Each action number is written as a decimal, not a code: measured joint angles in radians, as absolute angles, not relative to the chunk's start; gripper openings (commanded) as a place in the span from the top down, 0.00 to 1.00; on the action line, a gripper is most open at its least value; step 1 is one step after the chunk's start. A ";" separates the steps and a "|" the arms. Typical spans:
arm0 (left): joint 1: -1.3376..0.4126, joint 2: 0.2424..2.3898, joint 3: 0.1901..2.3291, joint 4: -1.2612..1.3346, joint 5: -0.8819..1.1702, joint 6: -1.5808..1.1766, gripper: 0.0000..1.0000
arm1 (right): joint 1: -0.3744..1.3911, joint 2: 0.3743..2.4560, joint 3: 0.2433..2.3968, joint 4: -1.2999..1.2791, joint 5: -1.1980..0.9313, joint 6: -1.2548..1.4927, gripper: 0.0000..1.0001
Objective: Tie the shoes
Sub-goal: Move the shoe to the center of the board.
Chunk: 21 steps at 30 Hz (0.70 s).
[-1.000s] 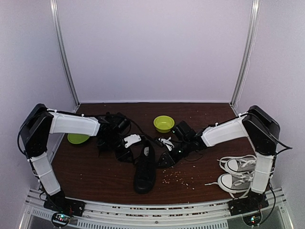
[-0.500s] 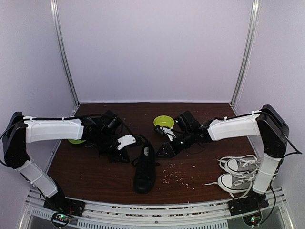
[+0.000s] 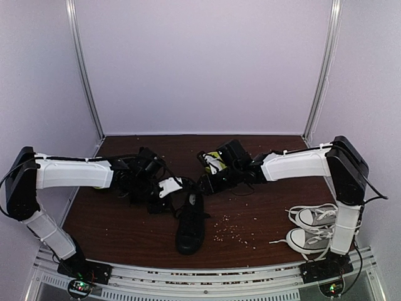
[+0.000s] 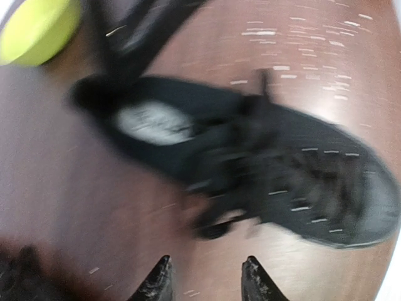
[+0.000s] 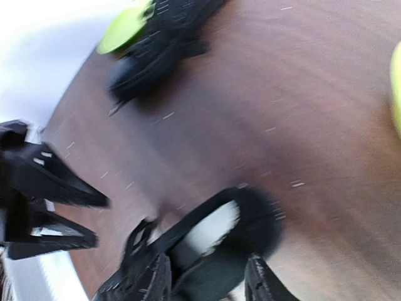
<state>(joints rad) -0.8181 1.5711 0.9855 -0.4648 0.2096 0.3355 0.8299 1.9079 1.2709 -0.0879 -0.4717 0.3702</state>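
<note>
One black shoe (image 3: 190, 221) lies mid-table, toe toward the arms; it shows blurred in the left wrist view (image 4: 250, 163), with a loose lace end (image 4: 216, 229) beside it. My left gripper (image 3: 165, 190) is open and empty just left of the shoe's heel; in its own view (image 4: 207, 285) it hovers above the bare table. My right gripper (image 3: 207, 179) is open just behind the heel; in its own view (image 5: 207, 282) the jaws stand either side of the shoe's opening (image 5: 207, 235). The second black shoe (image 5: 156, 56) lies near the left arm, mostly hidden in the top view.
A green bowl (image 3: 218, 157) sits behind my right gripper, partly covered. Another green bowl (image 5: 125, 25) is by the second shoe. Grey-and-white sneakers (image 3: 313, 229) stand at the front right. Crumbs (image 3: 229, 231) lie scattered right of the shoe. White walls enclose the table.
My right gripper has swung left and back, from beside the shoe to just behind its heel. My left gripper has shifted slightly right toward the heel. Both wrist views are motion-blurred.
</note>
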 measured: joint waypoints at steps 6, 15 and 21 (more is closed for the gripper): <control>-0.759 1.529 0.989 -0.440 0.052 0.271 0.60 | 0.834 1.956 1.349 -0.135 -0.287 0.395 0.55; -0.751 1.522 1.029 -0.450 -0.133 0.182 0.37 | 0.859 2.080 1.481 -0.171 -0.214 0.405 0.80; -0.685 1.472 1.029 -0.456 -0.210 0.098 0.19 | 0.878 2.092 1.500 -0.169 -0.193 0.419 1.00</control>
<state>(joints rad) -0.6849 1.4715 1.0286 -0.4564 -0.2096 0.0978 0.8780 2.0918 1.4998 -0.1688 -0.1928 0.4194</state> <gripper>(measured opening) 0.738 0.033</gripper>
